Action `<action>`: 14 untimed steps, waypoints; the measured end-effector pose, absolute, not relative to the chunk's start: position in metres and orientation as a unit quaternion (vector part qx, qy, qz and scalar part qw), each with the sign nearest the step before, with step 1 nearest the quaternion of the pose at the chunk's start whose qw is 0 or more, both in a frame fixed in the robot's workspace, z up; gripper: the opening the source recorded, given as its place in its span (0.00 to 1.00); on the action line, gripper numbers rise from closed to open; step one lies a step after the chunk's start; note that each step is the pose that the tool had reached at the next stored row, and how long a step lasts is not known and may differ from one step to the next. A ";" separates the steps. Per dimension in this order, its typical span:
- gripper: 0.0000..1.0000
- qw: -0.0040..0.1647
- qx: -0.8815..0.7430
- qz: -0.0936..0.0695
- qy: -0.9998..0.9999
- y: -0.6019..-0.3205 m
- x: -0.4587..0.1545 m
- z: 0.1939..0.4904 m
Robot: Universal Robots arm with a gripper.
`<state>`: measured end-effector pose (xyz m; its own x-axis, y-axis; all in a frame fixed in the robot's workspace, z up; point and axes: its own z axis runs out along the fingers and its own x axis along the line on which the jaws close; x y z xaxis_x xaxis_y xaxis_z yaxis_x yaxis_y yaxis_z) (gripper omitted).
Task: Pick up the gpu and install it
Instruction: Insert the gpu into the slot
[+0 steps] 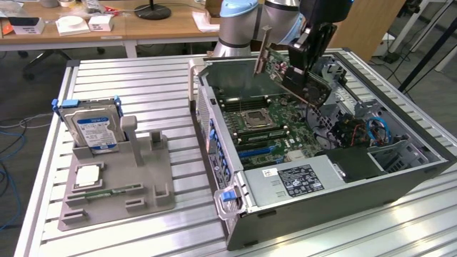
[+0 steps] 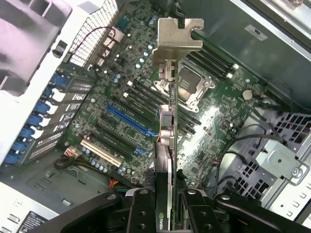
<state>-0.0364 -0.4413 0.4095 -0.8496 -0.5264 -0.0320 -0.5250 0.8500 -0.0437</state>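
In the exterior view, a grey holder (image 1: 117, 210) sits on the slat table (image 1: 143, 80) at 9 o'clock. It has three things in it. A hard drive (image 1: 93, 128) stands up in the back slot, at the holder's 12 o'clock. A square chip (image 1: 87, 175) lies flat on the left side. A thin memory stick (image 1: 107, 191) lies just in front of the chip, at its 6 o'clock.

At 3 o'clock from the holder is the open case (image 1: 343, 211). Inside it lies the green board (image 1: 266, 134). A grey box (image 1: 307, 176) with a black label fills the case's 6 o'clock end. Blue wires (image 1: 376, 131) curl at its 3 o'clock side.

The gpu (image 1: 289, 75) hangs in the air over the case's 12 o'clock end. It is tilted and does not touch the board. The gripper (image 1: 312, 48) pinches it from above.

In the wrist view the gpu (image 2: 167, 145) is seen edge-on, thin like a slat. It is squeezed between the black fingers (image 2: 141, 208), one on each flat side. Its silver bracket (image 2: 179, 36) is at the far end. The board (image 2: 228, 111) lies under it, with a blue slot (image 2: 127, 121) and a white slot (image 2: 99, 151).
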 end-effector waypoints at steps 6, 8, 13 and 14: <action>0.26 0.022 -0.297 -0.016 0.954 -0.441 -0.036 0.409; 0.26 0.022 -0.305 -0.016 0.952 -0.441 -0.036 0.410; 0.26 0.022 -0.325 -0.015 0.945 -0.441 -0.036 0.409; 0.26 0.022 -0.329 -0.015 0.944 -0.441 -0.036 0.409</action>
<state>-0.0364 -0.4413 0.4095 -0.7822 -0.6222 -0.0320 -0.6208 0.7827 -0.0437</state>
